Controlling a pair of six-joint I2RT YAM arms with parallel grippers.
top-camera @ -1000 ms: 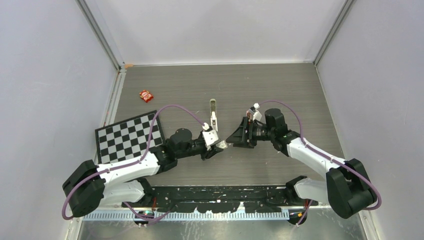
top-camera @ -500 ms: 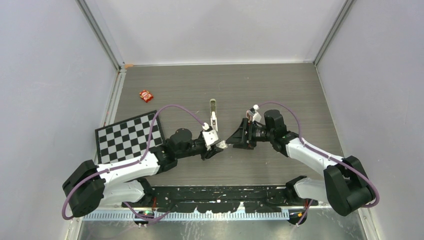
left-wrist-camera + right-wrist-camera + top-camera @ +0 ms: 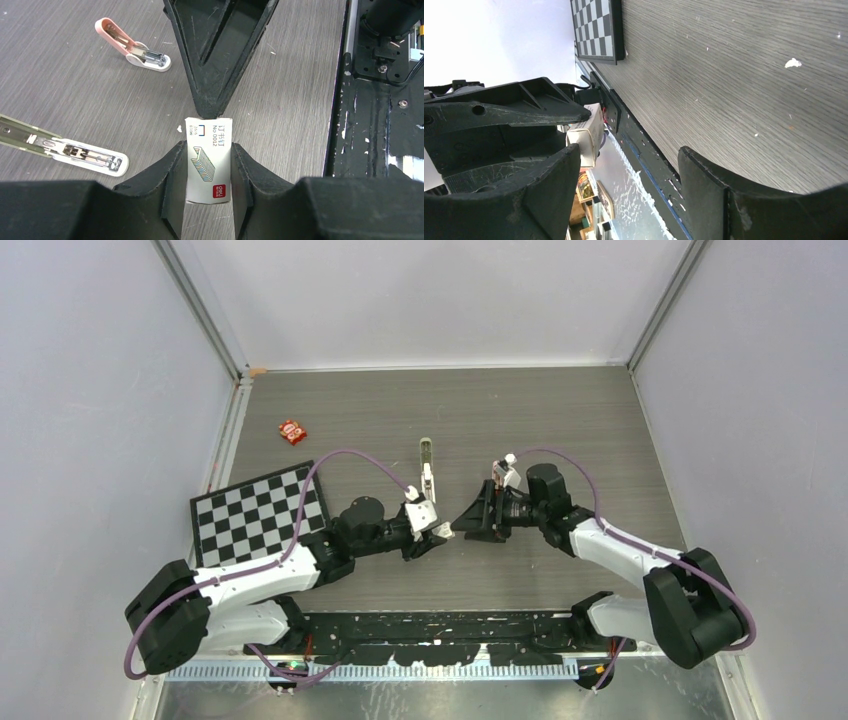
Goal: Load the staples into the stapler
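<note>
Stapler [image 3: 62, 148] lies opened on the table [image 3: 280, 75], at 9 o'clock of the staples box [image 3: 208, 167]. Left gripper [image 3: 208, 148] is clenched on that box. Right gripper [image 3: 629, 155] stands spread wide, with one finger tip at the box's 12 o'clock edge.

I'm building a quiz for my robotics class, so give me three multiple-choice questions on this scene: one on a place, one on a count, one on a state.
1. Where is the box of staples? A) lying loose, held by nothing B) clamped in the left pincer C) out of every view
2. How many staplers lie on the table? A) four B) three C) two
3. The right pincer is: A) open B) shut on the box C) shut on a stapler
Answers: B, its fingers press the box's sides; C, one pink stapler, one beige-green stapler; A, it gapes wide in its wrist view.
</note>
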